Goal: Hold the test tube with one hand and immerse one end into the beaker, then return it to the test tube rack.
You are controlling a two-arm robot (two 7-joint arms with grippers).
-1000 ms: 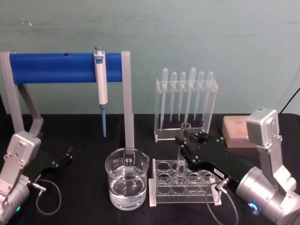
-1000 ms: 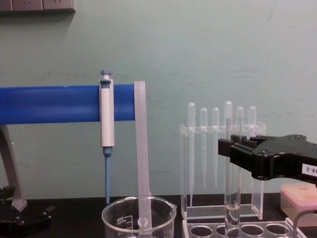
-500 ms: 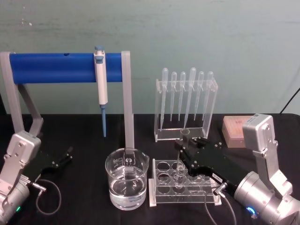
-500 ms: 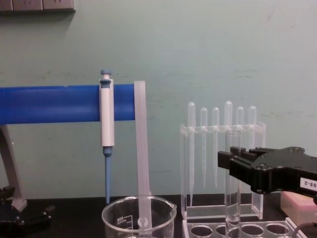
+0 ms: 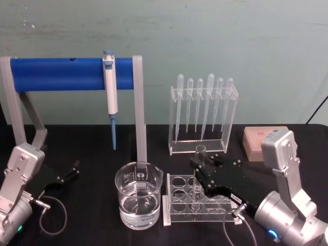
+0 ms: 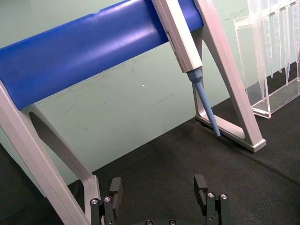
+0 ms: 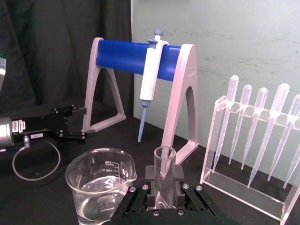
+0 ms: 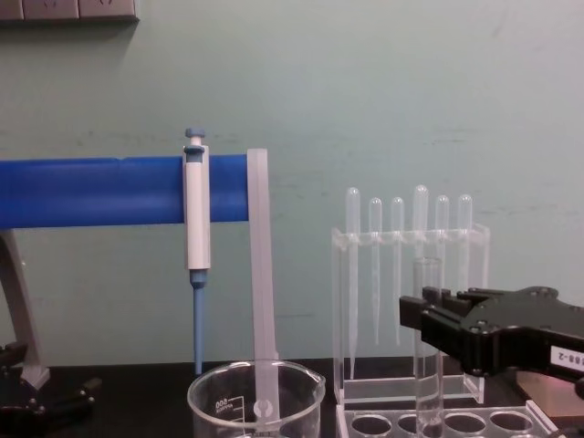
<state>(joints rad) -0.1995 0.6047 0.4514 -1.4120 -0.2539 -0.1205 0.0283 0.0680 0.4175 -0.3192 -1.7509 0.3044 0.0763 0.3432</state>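
My right hand, a black ridged-finger gripper (image 5: 201, 165) on a silver wrist, is closed round the clear glass test tube (image 5: 198, 177) just below its open rim; the right wrist view shows the rim (image 7: 164, 153) standing clear above my clamped fingers (image 7: 176, 176). The tube stands upright, its lower end inside a hole of the clear acrylic rack with round holes (image 5: 201, 201), which sits at about four o'clock from the wide clear glass beaker (image 5: 138, 195) and just beside it. The beaker is part-filled with clear liquid.

Handling, as I judge it: the tube is light, stiff, smooth and brittle. Bare glass may slip through ridged pads, yet a hard squeeze could crack it. A hold high on the wall, under the rim, leaves the whole lower length free for dipping. I should lower it straight down into the rack hole before letting go, since a sideways pull could lever it against the rack hole.

My left gripper (image 6: 159, 197) rests open and empty on the black table (image 5: 87, 148) at about nine o'clock from the beaker, well apart from it.
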